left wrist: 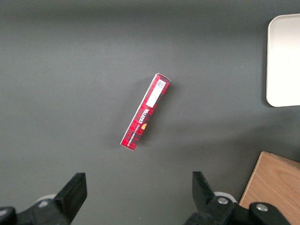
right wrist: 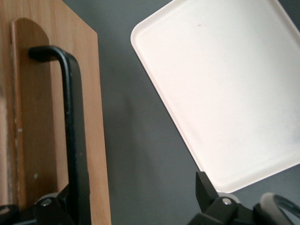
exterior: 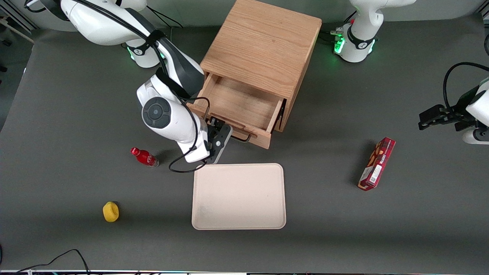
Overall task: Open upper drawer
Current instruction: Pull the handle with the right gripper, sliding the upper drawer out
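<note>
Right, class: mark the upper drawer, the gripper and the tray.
upper drawer [exterior: 238, 104], front view, bare wooden floor inside.
gripper [exterior: 225, 134], front view, between its fingertips at the handle.
tray [exterior: 238, 196], front view, flat bare middle.

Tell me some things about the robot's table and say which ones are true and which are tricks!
1. The upper drawer is pulled out and nothing shows inside it. True.
2. The gripper is at the drawer's black handle, fingers apart. True.
3. The red bottle stands on the tray. False: it lies on the table beside the arm, off the tray.
4. The red box is inside the drawer. False: it lies on the table toward the parked arm's end.
5. The yellow thing is nearer the front camera than the bottle. True.
</note>
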